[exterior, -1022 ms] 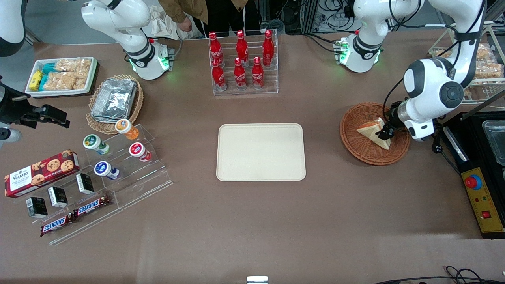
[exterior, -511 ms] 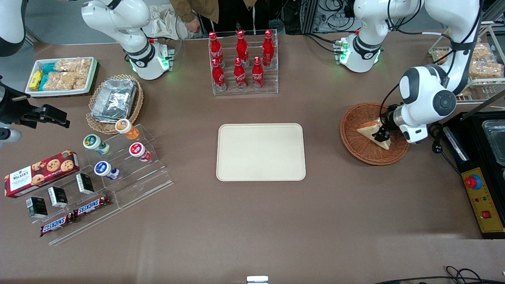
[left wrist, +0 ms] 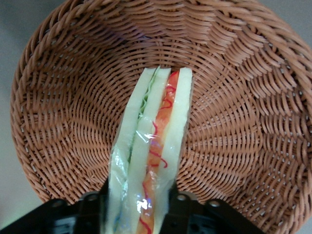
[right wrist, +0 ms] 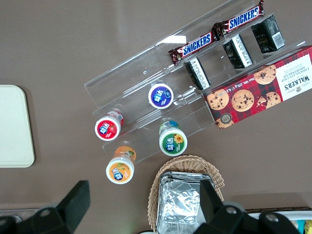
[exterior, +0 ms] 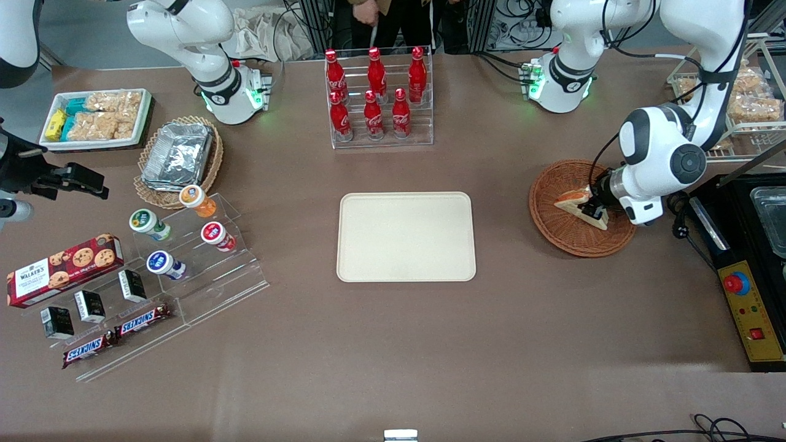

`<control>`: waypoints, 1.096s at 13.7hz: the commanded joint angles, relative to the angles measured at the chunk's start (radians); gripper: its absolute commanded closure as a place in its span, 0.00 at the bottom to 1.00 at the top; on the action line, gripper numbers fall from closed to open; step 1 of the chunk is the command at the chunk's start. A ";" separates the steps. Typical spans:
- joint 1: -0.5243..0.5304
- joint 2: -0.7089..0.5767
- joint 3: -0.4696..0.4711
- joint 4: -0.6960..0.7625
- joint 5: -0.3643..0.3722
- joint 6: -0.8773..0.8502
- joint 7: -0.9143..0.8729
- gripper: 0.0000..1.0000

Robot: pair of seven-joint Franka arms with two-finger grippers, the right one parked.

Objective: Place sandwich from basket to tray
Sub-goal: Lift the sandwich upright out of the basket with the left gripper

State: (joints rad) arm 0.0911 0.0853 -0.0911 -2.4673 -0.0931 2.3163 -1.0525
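Gripper: sits low over the basket, fingers pressed against both flat faces of the sandwich, so it is clamped on the wedge.
Sandwich: inside the basket, stood on edge between the fingers; in the wrist view its plastic wrap shines and the cut edge shows white bread with green, orange and red filling. Whether its lower edge touches the weave cannot be told.
Basket: round, reddish-brown wicker, on the table toward the working arm's end; its woven wall rings the sandwich in the wrist view.
Tray: cream, flat, at the middle of the table, well apart from the basket, nothing on it.
Bottle rack: clear stand of red bottles, farther from the front camera than the tray.
Table: brown smooth surface.
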 commanded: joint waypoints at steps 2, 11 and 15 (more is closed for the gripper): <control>0.001 -0.012 -0.013 0.014 -0.008 -0.005 -0.011 0.72; -0.004 -0.145 -0.038 0.126 0.001 -0.194 0.011 0.72; -0.013 -0.119 -0.055 0.396 0.012 -0.454 0.050 0.72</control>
State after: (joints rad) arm 0.0840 -0.0537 -0.1411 -2.1959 -0.0910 1.9669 -1.0383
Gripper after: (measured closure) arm 0.718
